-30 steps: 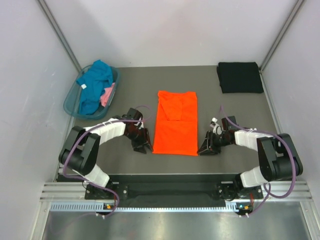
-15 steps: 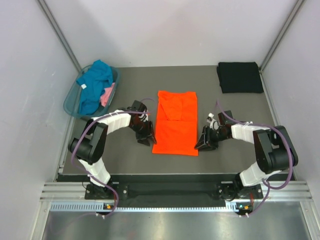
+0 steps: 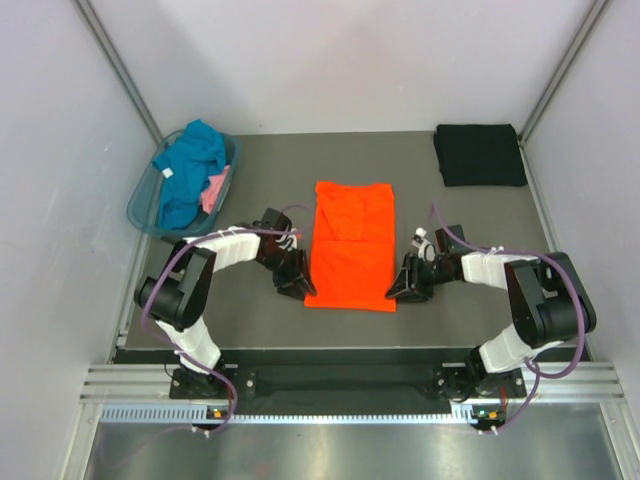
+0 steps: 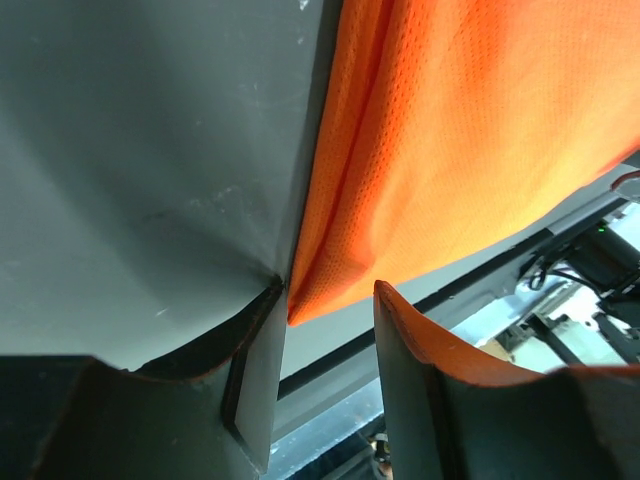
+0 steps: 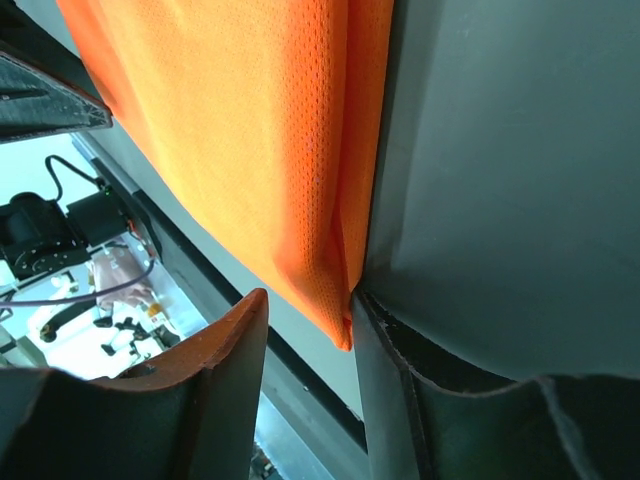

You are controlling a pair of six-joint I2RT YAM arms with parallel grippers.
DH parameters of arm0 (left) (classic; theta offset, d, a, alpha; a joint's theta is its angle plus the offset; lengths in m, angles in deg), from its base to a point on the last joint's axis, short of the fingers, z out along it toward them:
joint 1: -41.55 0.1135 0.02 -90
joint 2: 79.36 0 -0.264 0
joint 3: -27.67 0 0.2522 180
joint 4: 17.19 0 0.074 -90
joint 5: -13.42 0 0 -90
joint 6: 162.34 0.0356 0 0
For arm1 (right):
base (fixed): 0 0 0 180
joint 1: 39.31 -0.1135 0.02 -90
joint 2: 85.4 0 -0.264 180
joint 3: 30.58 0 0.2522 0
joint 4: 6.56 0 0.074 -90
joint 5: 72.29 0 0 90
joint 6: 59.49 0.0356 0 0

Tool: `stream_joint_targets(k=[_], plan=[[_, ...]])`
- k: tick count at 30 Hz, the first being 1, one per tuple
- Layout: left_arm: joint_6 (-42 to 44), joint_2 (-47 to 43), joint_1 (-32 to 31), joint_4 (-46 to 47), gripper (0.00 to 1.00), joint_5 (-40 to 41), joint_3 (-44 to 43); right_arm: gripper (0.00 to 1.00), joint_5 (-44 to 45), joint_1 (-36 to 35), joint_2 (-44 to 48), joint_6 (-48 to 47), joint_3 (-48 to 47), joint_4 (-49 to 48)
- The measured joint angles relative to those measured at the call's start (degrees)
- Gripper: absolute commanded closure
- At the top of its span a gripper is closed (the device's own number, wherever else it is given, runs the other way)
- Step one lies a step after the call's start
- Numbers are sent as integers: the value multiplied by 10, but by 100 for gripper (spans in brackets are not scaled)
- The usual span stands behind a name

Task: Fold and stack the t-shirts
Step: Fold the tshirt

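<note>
On the grey table (image 3: 400, 160), your orange t-shirt (image 3: 350, 245) lies at the centre, folded into a long strip with its near hem toward the arm bases. If only the top layer of that hem gets pinched, the strip will likely peel open when you lift it. The folded black t-shirt (image 3: 480, 155) sits well apart at the far right, so a lopsided carry could drag the orange one askew before stacking. The basket (image 3: 138, 214) at the far left holds the teal t-shirt (image 3: 195, 160) and pink t-shirt (image 3: 214, 190). The left gripper (image 4: 330, 300) and right gripper (image 5: 310, 305) each stand spread and unclenched, straddling a near corner; closing unevenly would skew the fold. The only label, a small white tag (image 3: 168, 172) on the teal one, is too small to read.
</note>
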Motion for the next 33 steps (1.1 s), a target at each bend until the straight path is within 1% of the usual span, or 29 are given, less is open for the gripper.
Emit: stream_joint_targets(k=[5, 8, 9, 10, 11, 13, 14, 17, 20, 24, 27, 33], plan=[[-18, 0, 0, 21, 58, -14, 10, 59, -10, 0, -6, 13, 6, -22], [-30, 1, 0, 40, 70, -19, 19, 65, -22, -1, -19, 22, 6, -40], [-35, 1, 0, 55, 79, -20, 26, 71, -25, -1, -24, 24, 7, -50], [-41, 1, 0, 64, 84, -23, 30, 76, -30, -2, -27, 27, 9, -61], [-43, 1, 0, 78, 89, -22, 37, 87, -28, -3, -29, 28, 13, -70], [-51, 0, 0, 98, 100, -27, 47, 95, -23, -5, -31, 30, 23, -87], [-55, -3, 0, 106, 100, -28, 51, 100, -24, -7, -30, 32, 29, -96], [-57, -18, -1, 128, 100, -23, 68, 100, -19, -12, -16, 34, 44, -116], [-60, -50, -2, 147, 100, -6, 97, 100, -6, -16, 23, 34, 70, -121], [-71, -119, -6, 154, 100, 9, 140, 100, -1, -21, 87, 33, 96, -102], [-83, -195, -19, 148, 100, 19, 166, 100, -2, -25, 151, 34, 113, -80], [-102, -311, -50, 111, 100, 42, 174, 100, -2, -33, 275, 52, 147, -37]])
